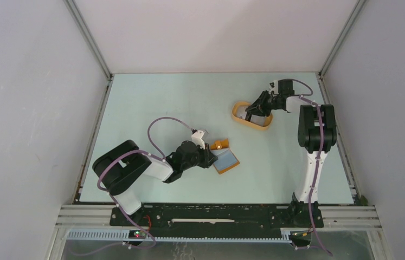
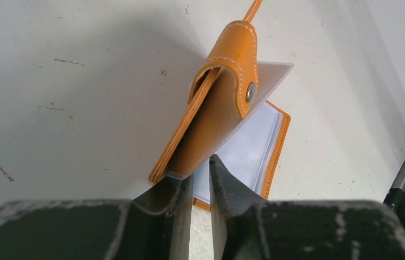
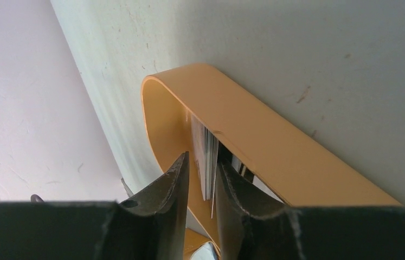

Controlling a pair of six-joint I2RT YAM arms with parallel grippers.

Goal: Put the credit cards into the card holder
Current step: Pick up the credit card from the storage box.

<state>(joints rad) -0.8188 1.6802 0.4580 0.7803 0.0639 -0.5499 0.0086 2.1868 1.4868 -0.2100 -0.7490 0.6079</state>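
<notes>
Orange tray [image 3: 276, 146] at 1 o'clock on the tabletop [image 1: 189, 103], with the right tool [image 3: 203, 158] astride the credit cards [image 3: 204, 141].

The cards stand on edge inside the tray, their long axis running straight away from the right tool at 12 o'clock in its wrist view. Its jaws are narrowed to either side of the stack, and whether they already press it cannot be told. The right arm is the nearer one. The card holder [image 2: 211, 124] lies open about 7 o'clock from the tray in the top view, at the left tool [image 2: 200, 168]. That tool's jaws stand a slit apart with the holder's raised leaf at their tips, either pinched or merely propped.
</notes>
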